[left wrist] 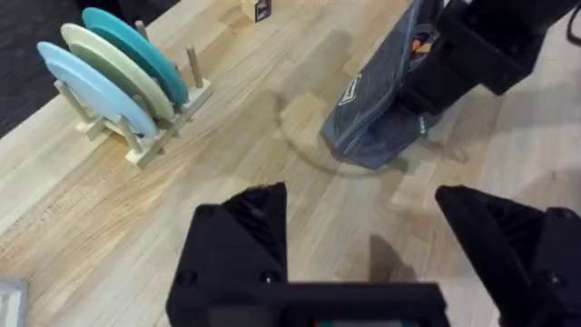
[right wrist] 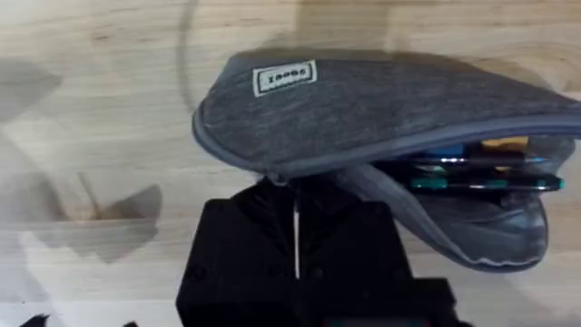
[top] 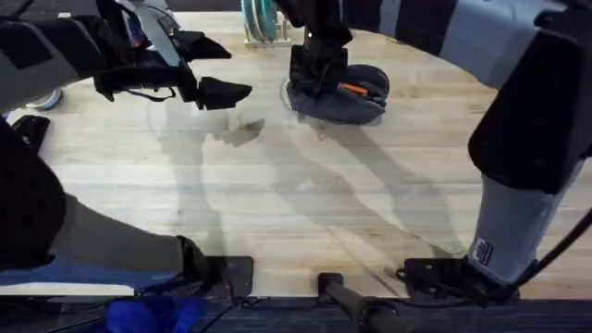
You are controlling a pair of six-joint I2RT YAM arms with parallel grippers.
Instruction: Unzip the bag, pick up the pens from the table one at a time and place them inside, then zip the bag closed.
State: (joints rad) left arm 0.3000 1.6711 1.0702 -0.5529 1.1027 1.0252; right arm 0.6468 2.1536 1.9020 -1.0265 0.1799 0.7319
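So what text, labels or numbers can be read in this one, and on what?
Small white sewn patch on the grey fabric pencil pouch: printed letters, upside down in the right wrist view, too blurred to read.
White sticker low on the right arm's grey base: dark marks, too small to read.
Nothing else legible.

Left gripper (top: 222,69) hovers, jaws apart; right gripper (right wrist: 297,186) lowered, jaws together.
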